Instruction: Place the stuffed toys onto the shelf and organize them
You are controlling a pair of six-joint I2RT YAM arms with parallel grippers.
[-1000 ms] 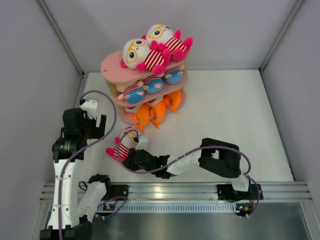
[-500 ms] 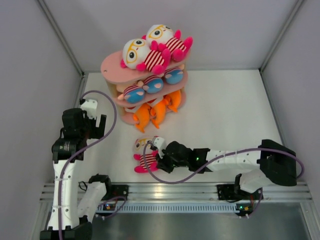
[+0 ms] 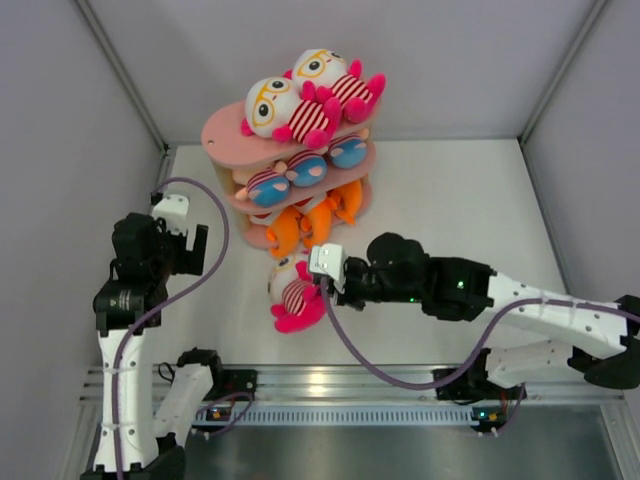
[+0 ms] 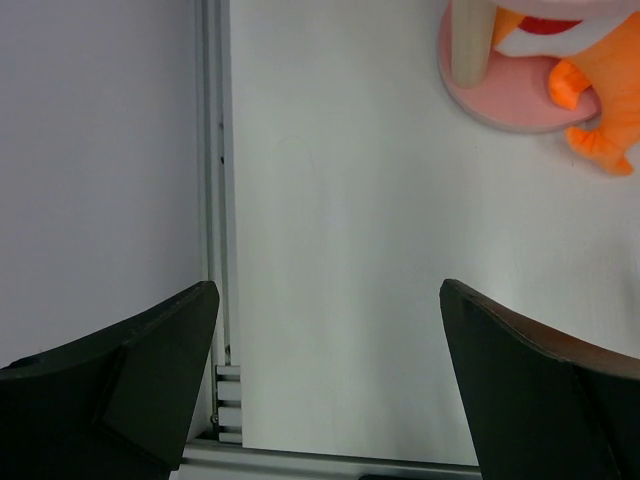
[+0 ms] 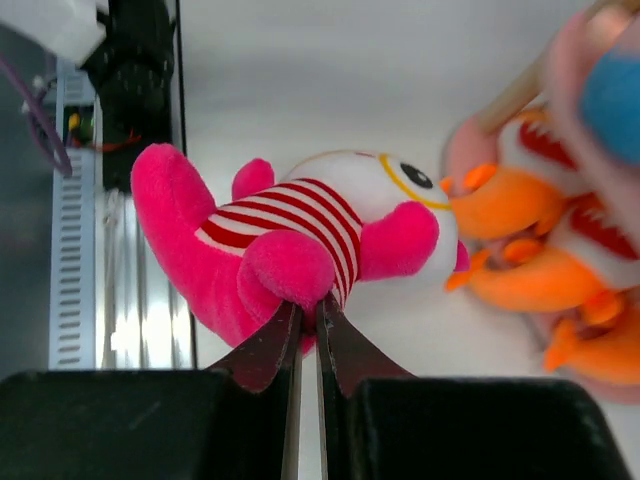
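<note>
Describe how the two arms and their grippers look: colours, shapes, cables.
Both are built of white links and black joint housings: left arm, right arm. A purple cable loops along each. Each wrist carries a white camera block. The left gripper has broad, dark wedge-shaped fingers; the right gripper shows thin, dark, tapered ones.

A white surface [image 3: 470,210] lay between pale grey enclosure walls [image 3: 470,60]. A ribbed aluminium rail [image 3: 340,379] ran along its near edge, with a slotted metal strip [image 3: 330,414] just below it.
</note>
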